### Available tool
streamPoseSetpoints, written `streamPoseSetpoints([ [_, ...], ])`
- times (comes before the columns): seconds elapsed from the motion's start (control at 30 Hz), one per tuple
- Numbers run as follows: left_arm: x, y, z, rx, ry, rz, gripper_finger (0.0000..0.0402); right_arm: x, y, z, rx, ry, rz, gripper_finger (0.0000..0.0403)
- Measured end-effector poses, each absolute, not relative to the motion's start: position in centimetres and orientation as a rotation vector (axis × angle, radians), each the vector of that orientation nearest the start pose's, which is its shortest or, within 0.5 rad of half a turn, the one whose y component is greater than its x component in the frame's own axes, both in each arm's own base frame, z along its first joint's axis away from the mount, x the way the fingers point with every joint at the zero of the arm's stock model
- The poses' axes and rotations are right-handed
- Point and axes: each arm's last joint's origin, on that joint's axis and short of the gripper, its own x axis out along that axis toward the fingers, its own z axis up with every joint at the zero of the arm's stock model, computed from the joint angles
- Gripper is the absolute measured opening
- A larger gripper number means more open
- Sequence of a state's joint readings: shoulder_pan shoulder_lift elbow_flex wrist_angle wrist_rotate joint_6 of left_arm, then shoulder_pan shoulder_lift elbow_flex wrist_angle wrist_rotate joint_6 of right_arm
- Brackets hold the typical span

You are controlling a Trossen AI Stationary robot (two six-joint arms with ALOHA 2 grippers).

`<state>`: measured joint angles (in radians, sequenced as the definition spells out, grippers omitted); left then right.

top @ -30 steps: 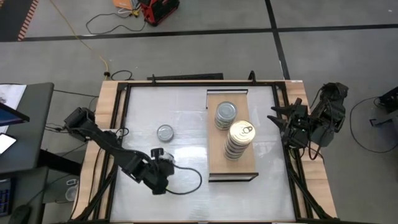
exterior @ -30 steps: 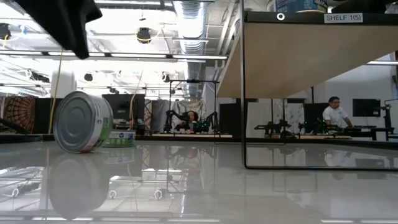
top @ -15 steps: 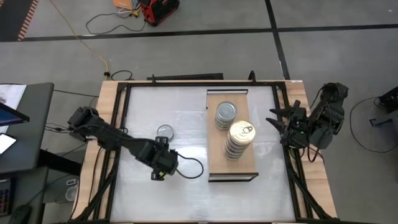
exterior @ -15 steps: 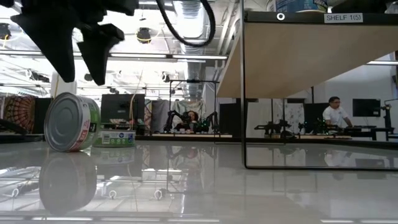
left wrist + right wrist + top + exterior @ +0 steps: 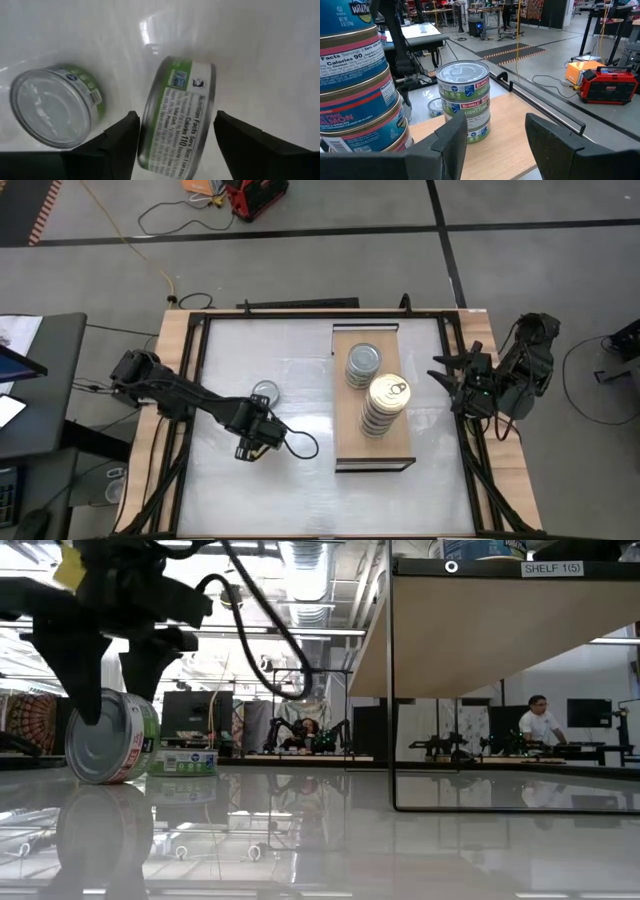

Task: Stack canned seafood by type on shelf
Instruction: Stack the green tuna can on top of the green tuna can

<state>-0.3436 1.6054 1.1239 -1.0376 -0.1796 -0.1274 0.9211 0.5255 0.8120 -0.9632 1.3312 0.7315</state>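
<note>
Change: left gripper (image 5: 252, 442) has swung up the table to a loose tin (image 5: 265, 391), fingers apart astride it. Right gripper (image 5: 447, 375) waits, open. Shelf (image 5: 392, 445): two sorted stacks done. Two tins left.

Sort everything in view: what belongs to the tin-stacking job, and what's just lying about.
Job:
- shelf
- silver-lid stack
- gold-lid stack
- two loose tins on the table
- left gripper, open around one of those tins
- right gripper, waiting at the table's right edge

Lying about:
- red box on the floor
- side desk
- person in the background
</note>
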Motion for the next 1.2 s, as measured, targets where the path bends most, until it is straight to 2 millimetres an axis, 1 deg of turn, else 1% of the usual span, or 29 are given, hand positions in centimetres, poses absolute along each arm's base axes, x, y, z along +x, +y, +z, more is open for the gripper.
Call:
streamPoseSetpoints([
  [0.1, 26.4, -8.9, 21.0, 0.285, 1.467, -0.028, 0.0217, 6.3, 3.7, 31.6, 0.102, 0.131, -0.466, 0.0225],
  [0.2, 26.4, -8.9, 21.1, 0.267, 1.468, -0.022, 0.0181, 6.3, 3.7, 31.6, 0.103, 0.130, -0.466, 0.0225],
  [0.33, 26.3, -9.0, 21.1, 0.185, 1.484, -0.021, 0.0132, 6.3, 3.7, 31.6, 0.103, 0.130, -0.466, 0.0225],
  [0.43, 26.1, -9.1, 21.7, 0.112, 1.491, -0.051, 0.0130, 6.3, 3.7, 31.6, 0.103, 0.131, -0.465, 0.0225],
  [0.5, 25.8, -8.9, 23.0, 0.090, 1.450, -0.048, 0.0130, 6.3, 3.7, 31.6, 0.103, 0.137, -0.457, 0.0225],
  [0.57, 25.2, -8.6, 24.6, 0.084, 1.369, -0.021, 0.0130, 6.3, 3.7, 31.6, 0.102, 0.151, -0.439, 0.0225],
  [0.67, 24.2, -7.5, 27.4, 0.069, 1.196, 0.066, 0.0134, 6.2, 3.6, 31.5, 0.104, 0.164, -0.422, 0.0225],
  [0.8, 23.4, -5.8, 31.3, -0.001, 0.867, 0.190, 0.0149, 6.0, 3.3, 31.6, 0.120, 0.174, -0.403, 0.0225],
  [0.9, 23.0, -4.5, 33.8, -0.055, 0.660, 0.256, 0.0146, 5.8, 3.2, 31.5, 0.145, 0.193, -0.367, 0.0225],
  [1.0, 23.0, -3.1, 35.9, -0.118, 0.471, 0.303, 0.0136, 5.8, 3.1, 31.6, 0.148, 0.193, -0.365, 0.0225],
  [1.07, 23.3, -2.0, 37.0, -0.165, 0.353, 0.332, 0.0135, 5.8, 3.1, 31.6, 0.147, 0.192, -0.372, 0.0225],
  [1.2, 24.4, -0.1, 38.8, -0.271, 0.146, 0.313, 0.0149, 5.9, 3.1, 31.6, 0.167, 0.184, -0.390, 0.0225],
])
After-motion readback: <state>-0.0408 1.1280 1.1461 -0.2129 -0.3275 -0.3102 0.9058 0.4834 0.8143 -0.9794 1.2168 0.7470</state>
